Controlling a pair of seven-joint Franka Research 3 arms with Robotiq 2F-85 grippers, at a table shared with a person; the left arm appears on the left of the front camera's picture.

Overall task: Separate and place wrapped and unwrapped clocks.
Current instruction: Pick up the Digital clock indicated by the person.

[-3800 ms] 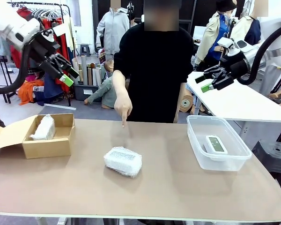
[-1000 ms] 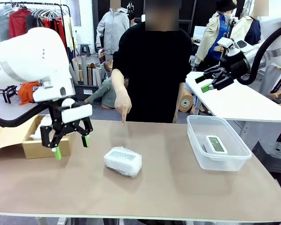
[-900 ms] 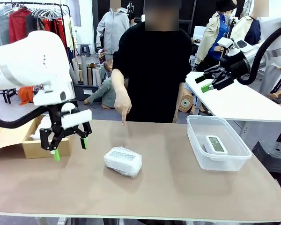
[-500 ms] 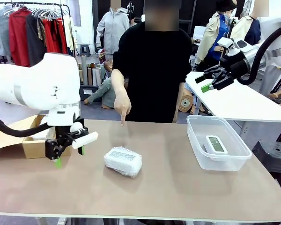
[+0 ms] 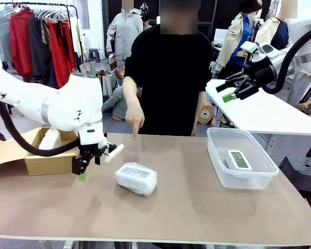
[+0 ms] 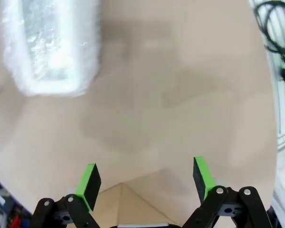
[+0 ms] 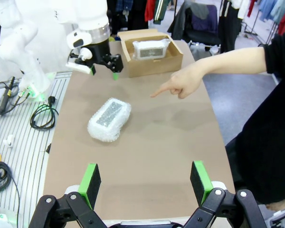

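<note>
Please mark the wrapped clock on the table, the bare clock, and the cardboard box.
wrapped clock on the table (image 5: 136,178), front view, middle of its bubble-wrapped top.
bare clock (image 5: 239,159), front view, its grey-green screen.
cardboard box (image 5: 49,165), front view, its near outer wall.

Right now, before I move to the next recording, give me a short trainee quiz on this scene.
1. True or false: the left gripper is shut on the wrapped clock lying on the table.
2. The bare clock sits in: A the cardboard box; B the clear tub; C the left gripper.
3. What lies in the cardboard box?
Key: 1 false, it is open. 2 B. 3 a second wrapped clock.
</note>
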